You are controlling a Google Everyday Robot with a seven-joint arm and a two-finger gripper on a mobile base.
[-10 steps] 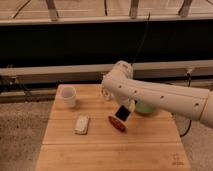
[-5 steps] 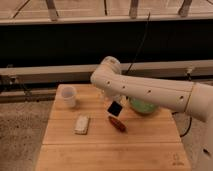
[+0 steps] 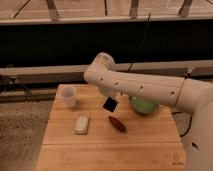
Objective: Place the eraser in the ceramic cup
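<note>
The eraser [image 3: 110, 104], a small flat black block, hangs above the wooden table [image 3: 107, 150], clear of its surface. My gripper [image 3: 111, 98] is shut on the eraser from above, at the end of the white arm [image 3: 145, 87] that reaches in from the right. The ceramic cup [image 3: 68, 96], small, plain and white, stands upright near the table's back left corner, to the left of the gripper and apart from it.
A green bowl [image 3: 142, 106] sits at the back right, partly behind the arm. A reddish-brown elongated object [image 3: 117, 124] lies just below the eraser. A pale rectangular pad [image 3: 82, 124] lies left of centre. A dark wall with a rail runs behind the table.
The arm has swung left and lifted the eraser away from the reddish-brown object, bringing it closer to the cup. The other objects have not moved.
</note>
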